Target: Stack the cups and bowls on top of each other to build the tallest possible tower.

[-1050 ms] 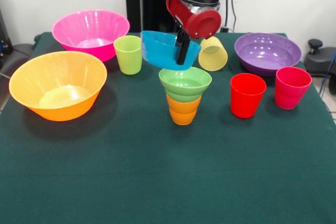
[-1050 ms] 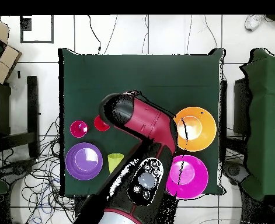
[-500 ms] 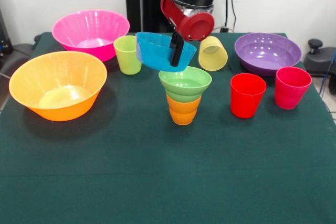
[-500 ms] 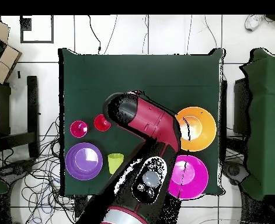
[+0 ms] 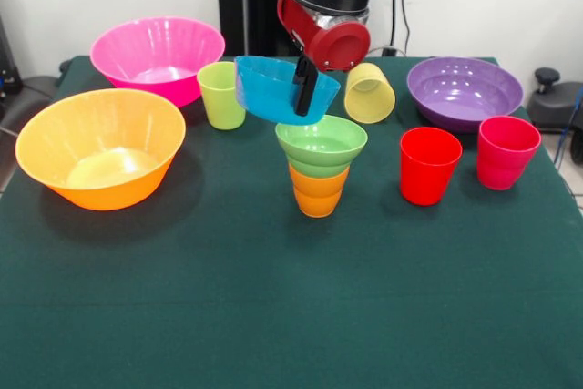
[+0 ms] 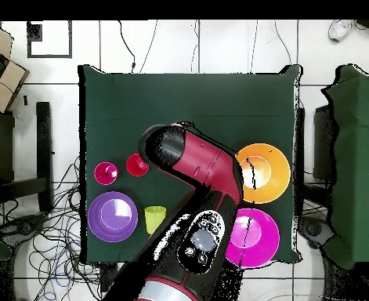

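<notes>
Gripper (image 5: 306,97) fingers are clamped on the rim of the small blue bowl (image 5: 273,88), which hangs tilted at upper centre of the front view. The light green bowl (image 5: 321,146), seated on the orange ribbed cup (image 5: 318,190), lies just below and slightly right of it. Seating it likely needs a rightward shift and levelling.

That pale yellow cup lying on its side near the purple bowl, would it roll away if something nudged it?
Probably. The pale yellow cup lies on its side with its mouth toward the camera, so a nudge would likely roll it. It seems to taper, so it may curve rather than run straight. It looks like thin plastic, probably light, and the green cloth might slow it.
</notes>
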